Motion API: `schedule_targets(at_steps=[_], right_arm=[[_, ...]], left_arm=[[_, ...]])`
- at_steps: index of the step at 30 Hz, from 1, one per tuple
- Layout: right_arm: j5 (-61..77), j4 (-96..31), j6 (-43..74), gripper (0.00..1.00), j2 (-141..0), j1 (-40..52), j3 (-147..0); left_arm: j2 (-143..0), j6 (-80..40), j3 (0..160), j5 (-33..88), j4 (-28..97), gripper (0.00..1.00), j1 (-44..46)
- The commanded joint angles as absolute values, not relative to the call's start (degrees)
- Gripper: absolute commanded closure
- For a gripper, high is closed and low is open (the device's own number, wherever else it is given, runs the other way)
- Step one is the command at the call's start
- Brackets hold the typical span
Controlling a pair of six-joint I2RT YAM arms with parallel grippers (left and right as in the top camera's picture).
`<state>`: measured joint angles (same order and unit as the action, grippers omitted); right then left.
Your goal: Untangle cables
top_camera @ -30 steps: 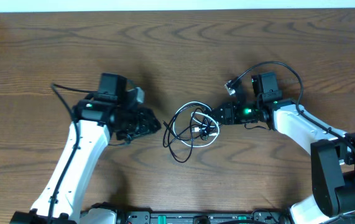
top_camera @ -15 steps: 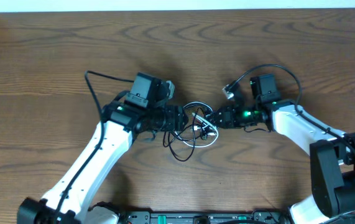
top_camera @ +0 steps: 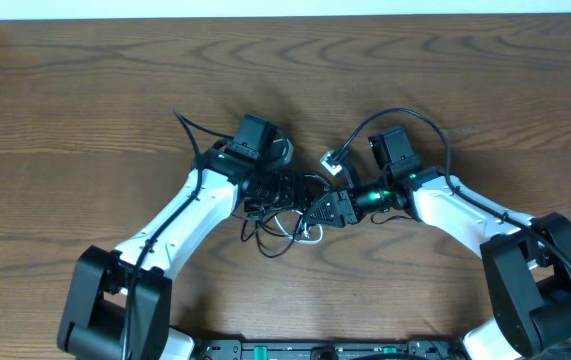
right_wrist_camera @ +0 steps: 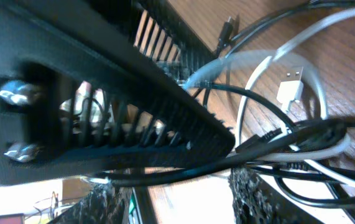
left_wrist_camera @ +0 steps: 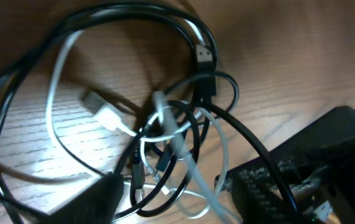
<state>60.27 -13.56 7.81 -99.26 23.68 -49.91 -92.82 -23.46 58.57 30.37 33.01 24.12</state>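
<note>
from overhead you see both arms meeting at the middle of the wooden table [top_camera: 85, 100], over the tangle of cables [top_camera: 287, 228]. the left gripper [top_camera: 290, 190] sits on the tangle's upper left. the right gripper [top_camera: 323, 212] presses in from the right, nearly touching the left one. you cannot judge the fingers here.

in your left wrist view, black and white cords cross in a knot. a white usb plug [left_wrist_camera: 99, 107] lies on the wood and a black plug [left_wrist_camera: 206, 59] sits above the knot. the fingers [left_wrist_camera: 99, 199] stand well apart, with strands between them.

in your right wrist view, a black ribbed block [right_wrist_camera: 102, 81] fills the upper left. the fingers [right_wrist_camera: 258, 196] stand apart, and a black cable [right_wrist_camera: 289, 134] crosses just ahead of the tips.
</note>
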Motion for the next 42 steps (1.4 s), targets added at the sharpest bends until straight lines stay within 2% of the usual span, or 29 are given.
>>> schedule_targets(at_steps=[1,7,10,13,17,22,29,33,37,42], right_arm=[[60.6,-13.9,7.2,0.53,-97.9,22.3,-49.8],[60.8,-16.1,7.2,0.53,-97.9,19.8,-49.8],[52.8,-18.0,11.7,0.57,-97.9,18.9,-49.8],[44.1,-19.9,16.4,0.57,-97.9,18.8,-49.8],[39.8,-19.5,18.0,0.54,-97.9,18.9,-49.8],[31.0,-19.1,22.8,0.52,-97.9,19.0,-49.8],[25.5,-19.9,23.8,0.52,-97.9,21.5,-49.8],[22.7,-20.0,24.4,0.53,-97.9,23.8,-49.8],[21.1,-20.1,25.3,0.58,-97.9,25.2,-49.8],[21.1,-20.2,25.3,0.62,-97.9,25.3,-49.8]], left_arm=[[-94.7,-20.8,59.5,33.5,33.3,0.50,24.5],[-95.2,-17.6,59.5,33.4,34.4,0.48,24.5],[-95.2,-17.6,59.5,32.4,35.0,0.48,24.5],[-95.2,-17.6,59.5,30.6,35.3,0.47,24.5],[-95.2,-17.6,59.5,30.6,35.1,0.41,24.5],[-95.2,-17.6,59.5,30.6,35.0,0.41,25.3],[-95.6,-17.7,59.5,30.4,32.5,0.38,28.6],[-96.3,-18.0,59.5,30.1,31.1,0.39,30.6],[-98.8,-21.1,59.4,25.9,31.1,0.39,33.3],[-102.8,-21.1,59.4,25.6,30.7,0.45,35.6]])
